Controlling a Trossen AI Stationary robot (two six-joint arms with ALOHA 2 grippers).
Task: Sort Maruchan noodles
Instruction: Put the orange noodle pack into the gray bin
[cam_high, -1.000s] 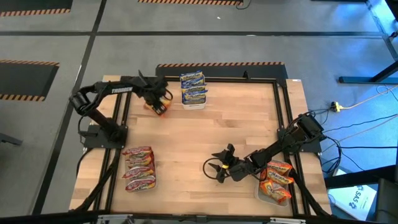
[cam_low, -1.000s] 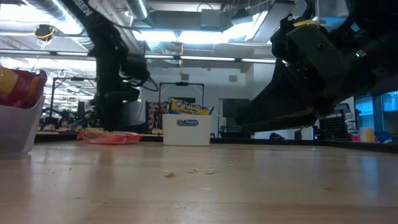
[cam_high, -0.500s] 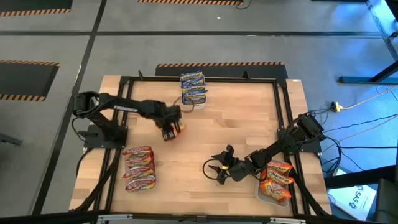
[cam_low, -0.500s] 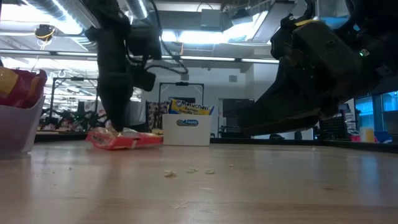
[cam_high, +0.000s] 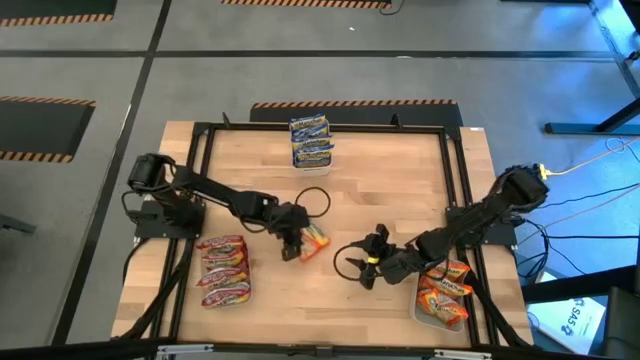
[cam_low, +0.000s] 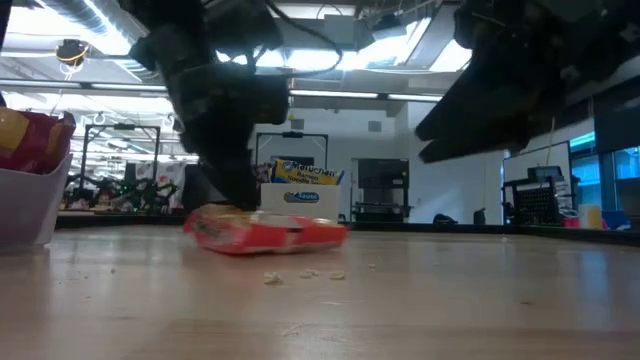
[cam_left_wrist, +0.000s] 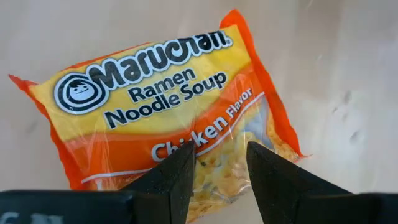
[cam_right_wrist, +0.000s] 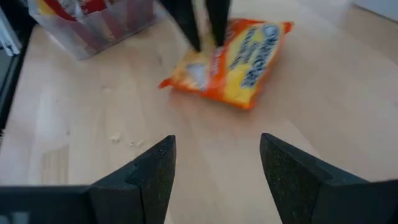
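An orange Maruchan noodle packet (cam_left_wrist: 168, 99) is near the table's middle (cam_high: 314, 237), with my left gripper (cam_left_wrist: 221, 168) part open on top of it. My right gripper (cam_right_wrist: 217, 162) stands open a little to the packet's right (cam_high: 358, 268), with nothing between its fingers. In the low view the packet (cam_low: 268, 232) sits level at the table top; I cannot tell whether it touches the wood. A tub of blue packets (cam_high: 311, 145) stands at the far edge. Red packets (cam_high: 223, 270) fill a tub near left, and orange packets (cam_high: 445, 293) fill one near right. My left gripper presses on the packet with its two fingers (cam_left_wrist: 180, 177) apart at the long edge that bears the noodle picture (cam_left_wrist: 217, 158). The fingers slant down from the table's left and lie across that edge. The packet stays flat, label up.
Crumbs (cam_low: 300, 275) lie on the wood in front of the packet. A black frame (cam_high: 455, 190) runs around the table top. Bare wood lies between the three tubs.
My left gripper has swung from the far left, beside the blue tub, toward the table's middle and near side, rolling its wrist. The orange packet has travelled with it. My right gripper has risen a little.
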